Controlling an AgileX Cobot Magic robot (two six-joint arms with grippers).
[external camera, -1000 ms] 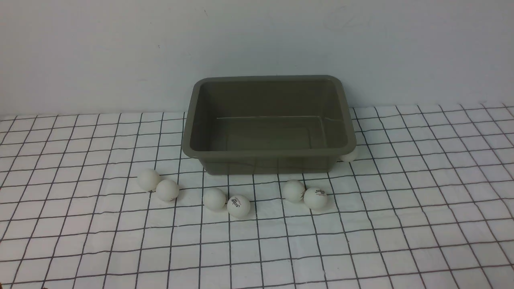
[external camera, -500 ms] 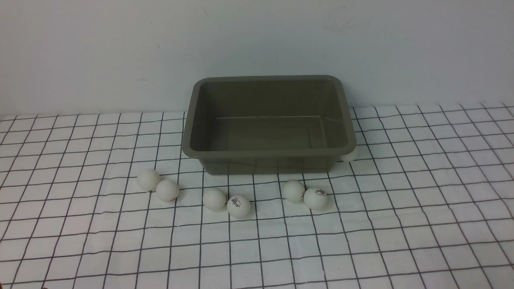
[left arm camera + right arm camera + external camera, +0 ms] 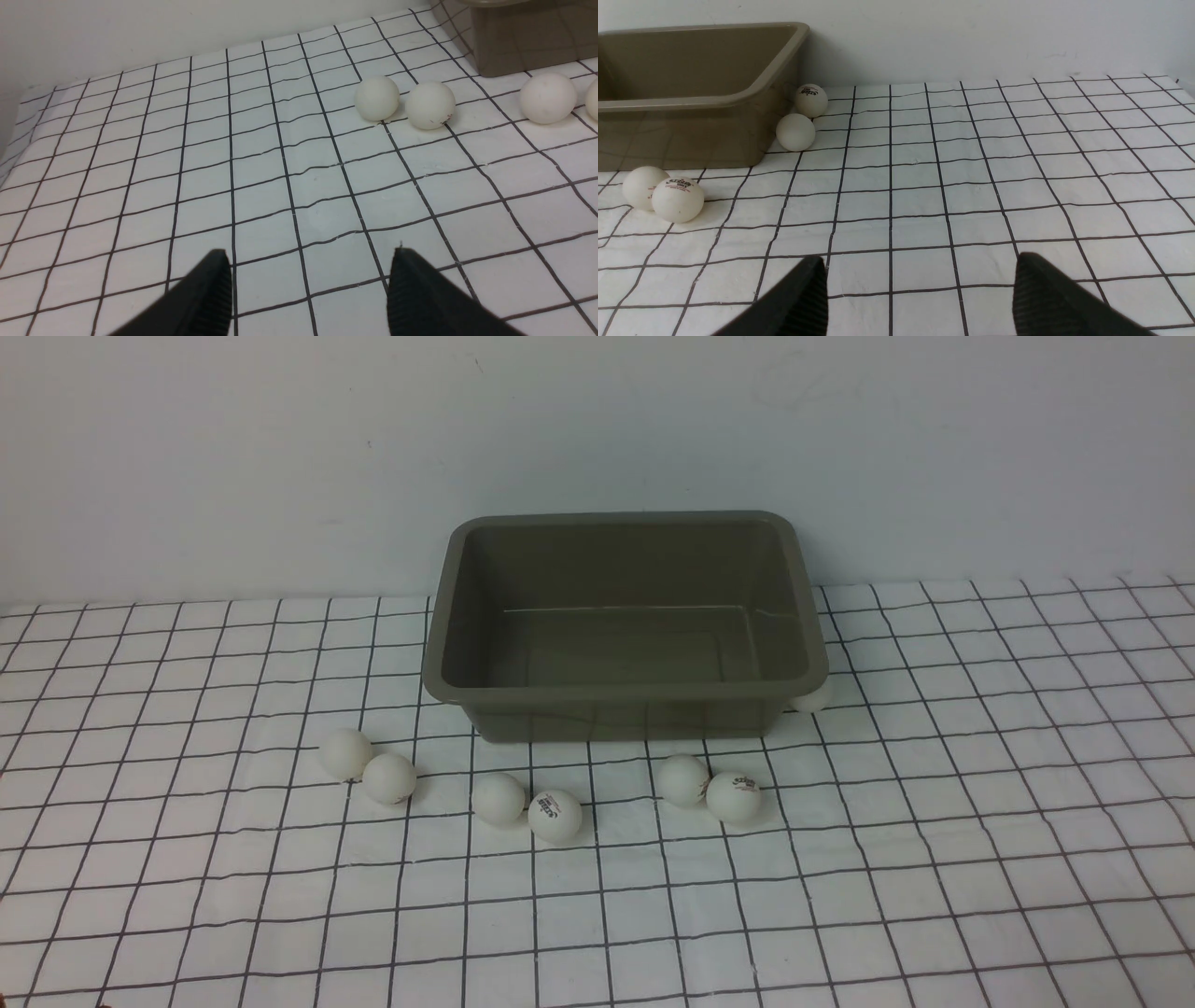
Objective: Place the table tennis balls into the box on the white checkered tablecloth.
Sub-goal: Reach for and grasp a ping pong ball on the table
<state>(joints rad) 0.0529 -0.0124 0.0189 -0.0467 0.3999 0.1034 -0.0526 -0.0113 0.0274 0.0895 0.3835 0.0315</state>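
The olive-grey box (image 3: 616,692) stands empty at the back middle of the white checkered tablecloth (image 3: 934,859). Several table tennis balls lie in pairs along its front: one pair at the left (image 3: 346,753), one in the middle (image 3: 555,817), one at the right (image 3: 733,797). Another ball (image 3: 810,695) peeks from behind the box's right front corner. The right wrist view shows two balls (image 3: 795,132) beside that wall. My left gripper (image 3: 308,254) is open over bare cloth, short of the left pair (image 3: 376,98). My right gripper (image 3: 920,261) is open too, with nothing between its fingers.
A plain white wall (image 3: 280,457) rises directly behind the box and the cloth's far edge. The cloth is slightly wrinkled. Neither arm shows in the front view.
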